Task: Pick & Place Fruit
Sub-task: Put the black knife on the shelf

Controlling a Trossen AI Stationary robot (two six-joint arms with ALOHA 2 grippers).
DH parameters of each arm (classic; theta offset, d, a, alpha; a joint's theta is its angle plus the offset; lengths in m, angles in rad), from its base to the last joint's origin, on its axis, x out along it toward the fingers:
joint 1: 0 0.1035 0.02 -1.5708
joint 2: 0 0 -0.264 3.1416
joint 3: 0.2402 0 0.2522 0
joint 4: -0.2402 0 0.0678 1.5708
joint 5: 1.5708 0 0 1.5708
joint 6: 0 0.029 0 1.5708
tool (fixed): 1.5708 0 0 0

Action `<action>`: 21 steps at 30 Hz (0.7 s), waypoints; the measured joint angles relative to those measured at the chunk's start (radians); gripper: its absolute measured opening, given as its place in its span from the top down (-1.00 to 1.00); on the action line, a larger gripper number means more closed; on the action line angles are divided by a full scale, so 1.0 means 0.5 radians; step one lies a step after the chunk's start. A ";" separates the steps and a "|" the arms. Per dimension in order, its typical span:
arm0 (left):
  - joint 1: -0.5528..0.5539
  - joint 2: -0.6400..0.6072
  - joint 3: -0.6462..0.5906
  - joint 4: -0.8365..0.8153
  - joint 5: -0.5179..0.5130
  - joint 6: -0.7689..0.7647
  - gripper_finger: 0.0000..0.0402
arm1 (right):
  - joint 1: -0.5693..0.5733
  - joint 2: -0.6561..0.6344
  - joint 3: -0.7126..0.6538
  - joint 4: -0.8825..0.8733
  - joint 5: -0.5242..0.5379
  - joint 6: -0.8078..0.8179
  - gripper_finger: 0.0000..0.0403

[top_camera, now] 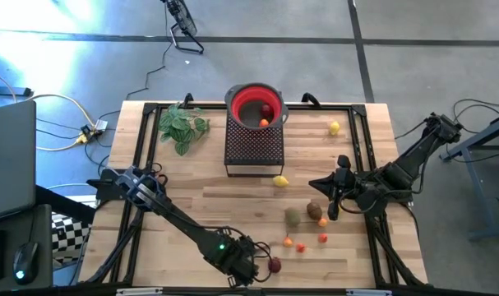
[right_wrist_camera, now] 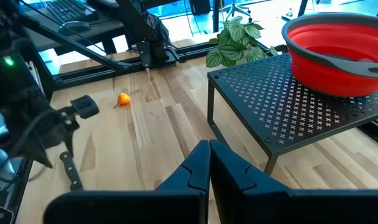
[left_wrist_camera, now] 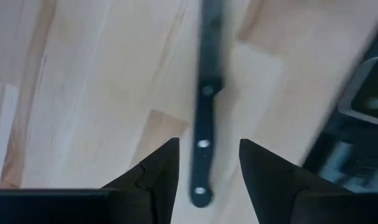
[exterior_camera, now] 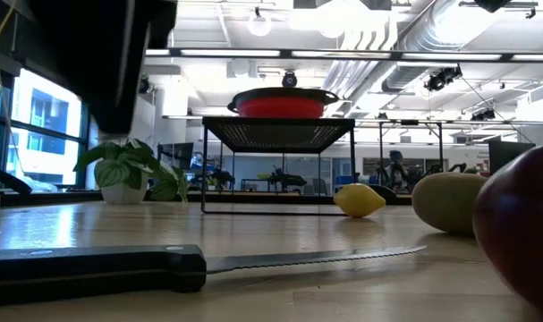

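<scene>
**Fruit scattered, left gripper above the knife**

Fruit lies loose on the wooden table (top_camera: 191, 205): a lemon (top_camera: 280, 182) just beside the black mesh stand (top_camera: 253, 144), another yellow piece (top_camera: 334, 127) near the far right edge, an olive-green oval (top_camera: 293, 217), a brown one (top_camera: 314, 210), small orange and red pieces (top_camera: 301, 245), and a dark red ball (top_camera: 274, 265) at the near edge. More sits in the red bowl (top_camera: 242, 107) atop the stand. The left gripper (left_wrist_camera: 204, 171) hangs with fingers spread on either side of the knife (left_wrist_camera: 205, 99) handle. The right gripper (right_wrist_camera: 208, 163), fingers pressed together and empty, waits at the table's right side.
</scene>
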 joint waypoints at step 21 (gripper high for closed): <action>0.000 0.001 -0.264 0.288 0.118 0.059 0.20 | 0.000 0.000 0.000 0.001 0.000 0.000 0.99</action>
